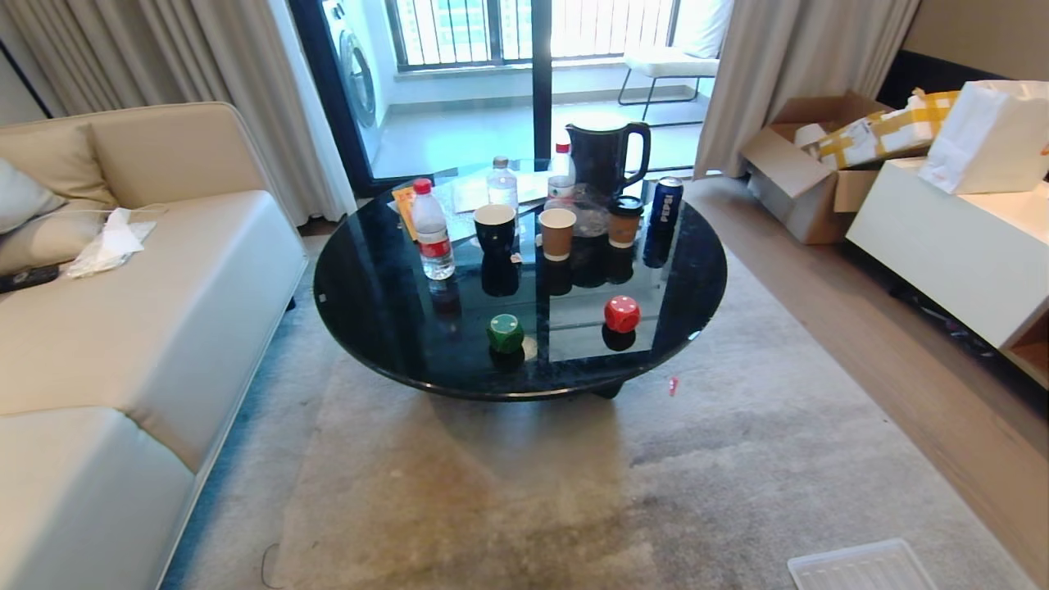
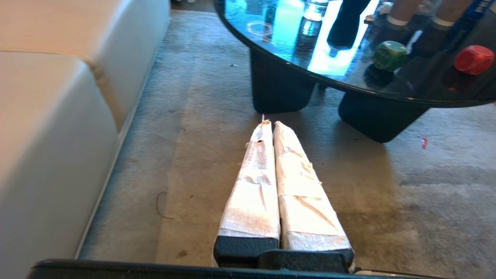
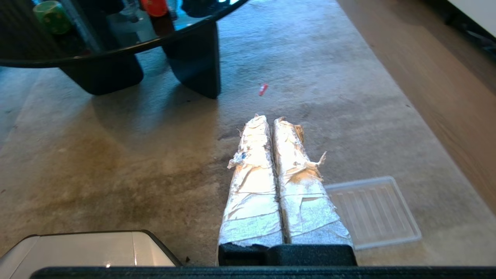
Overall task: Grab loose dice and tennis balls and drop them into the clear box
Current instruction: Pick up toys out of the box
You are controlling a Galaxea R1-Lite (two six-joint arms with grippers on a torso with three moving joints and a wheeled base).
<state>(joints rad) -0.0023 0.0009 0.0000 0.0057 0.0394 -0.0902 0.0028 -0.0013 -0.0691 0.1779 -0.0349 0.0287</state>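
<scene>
Left wrist view: left gripper [image 2: 271, 123] clenched, empty, high over rug; green die [image 2: 389, 55] & red die [image 2: 474, 59] well ahead on table [image 2: 387, 93]. Right gripper [image 3: 271, 119] clenched too.

Round black glass table [image 1: 361, 295] on dark legs, standing on a grey carpet [image 1: 508, 492]. Near the front edge: green die [image 1: 505, 332] and red die [image 1: 622, 313], well apart. Further back, in a loose cluster: water bottle with red cap [image 1: 431, 229], black cup [image 1: 495, 228], brown paper cup [image 1: 557, 233], lidded coffee cup [image 1: 624, 220], blue can [image 1: 666, 202], dark kettle [image 1: 605, 156], two smaller bottles [image 1: 502, 182]. On the carpet: small red scrap [image 1: 673, 385], ridged clear tray [image 1: 860, 567].
</scene>
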